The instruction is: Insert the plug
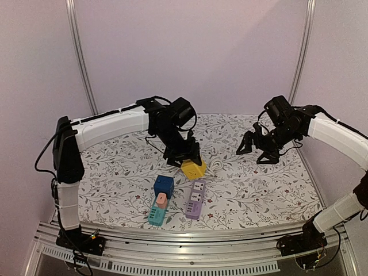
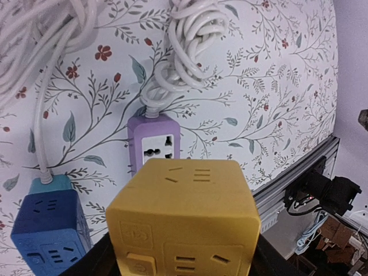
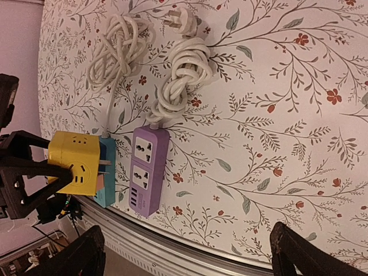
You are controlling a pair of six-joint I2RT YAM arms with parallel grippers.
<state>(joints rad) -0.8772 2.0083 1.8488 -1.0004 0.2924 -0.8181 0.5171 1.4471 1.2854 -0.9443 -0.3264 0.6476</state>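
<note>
White-shelled and reaching in from the left, the left arm (image 1: 109, 127) carries the left gripper (image 1: 185, 159) to the middle of the floral surface (image 1: 115, 172). Its jaws are clamped on the two sides of the yellow cube socket (image 1: 194, 169), which fills the lower half of the left wrist view. A face with slot openings and a small button points at that camera. The cube is clear of the surface.

Nearer the front edge, a little to the left, sits a blue cube socket (image 1: 163, 186). Just in front of it lies a teal strip (image 1: 156, 216) with a pink piece (image 1: 161, 199) on top (too small to identify). A purple strip (image 1: 195, 199) lies beside these on the right, parallel to the teal one, its two outlets facing up.

White cable coils (image 3: 184, 75) lie bundled beyond the strips, one lead running into the purple strip's far end. A white plug (image 3: 179, 19) lies loose at the outer end of the bundles (seen only from the right wrist).

Well apart on the right, the right gripper (image 1: 257, 153) hangs over bare cloth, its jaws spread wide with nothing between them.
</note>
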